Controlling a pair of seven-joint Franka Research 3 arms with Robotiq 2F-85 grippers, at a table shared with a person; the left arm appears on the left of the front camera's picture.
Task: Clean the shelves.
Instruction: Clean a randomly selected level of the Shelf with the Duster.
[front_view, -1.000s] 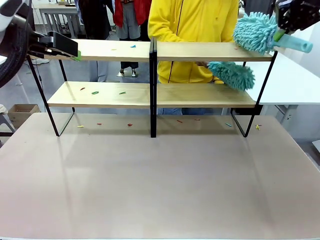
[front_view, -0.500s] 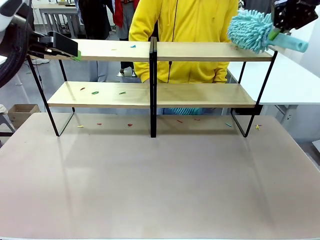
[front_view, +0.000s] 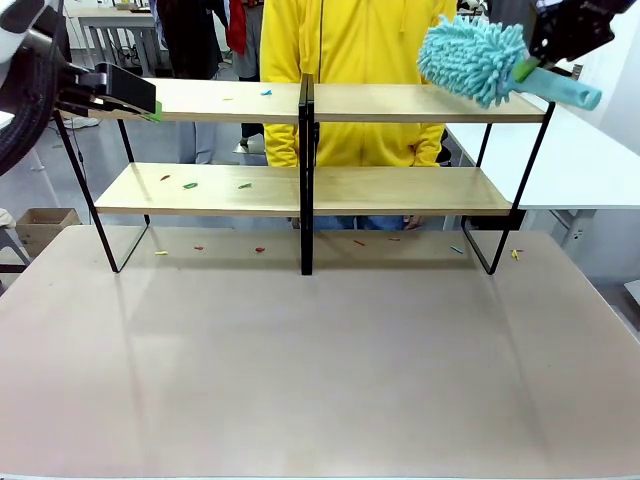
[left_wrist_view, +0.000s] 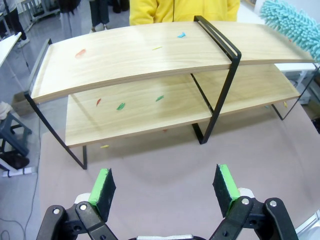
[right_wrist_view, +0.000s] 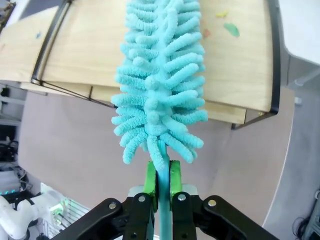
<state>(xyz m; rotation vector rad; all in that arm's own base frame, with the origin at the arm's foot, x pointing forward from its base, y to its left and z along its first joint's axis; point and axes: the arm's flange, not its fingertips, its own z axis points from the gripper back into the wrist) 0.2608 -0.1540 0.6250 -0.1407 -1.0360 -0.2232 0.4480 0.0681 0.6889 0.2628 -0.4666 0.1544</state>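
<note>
The tabletop (front_view: 320, 380) lies open before me up to the shelves (front_view: 400, 190), which span its far part, coloured scraps (front_view: 189, 185) on the boards. My left claw (left_wrist_view: 164, 186) gapes wide off the upper board's left end. My right claw (right_wrist_view: 162, 177) is clamped on a teal duster (right_wrist_view: 160, 85) over its right half.

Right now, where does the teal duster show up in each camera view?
Front view: teal duster at upper right, over the top shelf's right half.
Left wrist view: duster in the top right corner.
Right wrist view: duster at centre, clamped in the right hand.
Shared landmark: the shelves' black centre post.
</note>
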